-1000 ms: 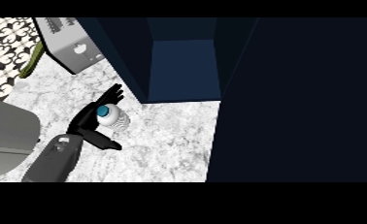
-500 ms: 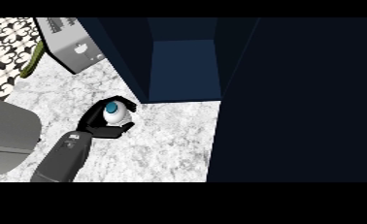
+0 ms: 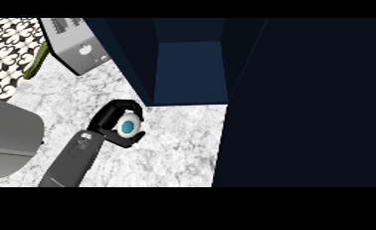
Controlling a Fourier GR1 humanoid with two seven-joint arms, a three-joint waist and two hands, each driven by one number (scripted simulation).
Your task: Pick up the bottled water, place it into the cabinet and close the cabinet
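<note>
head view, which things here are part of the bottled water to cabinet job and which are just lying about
Part of the job:
- clear water bottle with blue cap
- black left hand, fingers curled round the bottle
- open dark blue cabinet
- dark cabinet door, standing open at the right

Just lying about:
- silver toaster
- grey rounded object at the left edge
- white marble counter

The counter has a mottled white and grey marble-like top. At its upper left a silver toaster stands on it, tilted in the view. Beside the toaster begins the open dark blue cabinet, which rises from the counter's far part.
</note>
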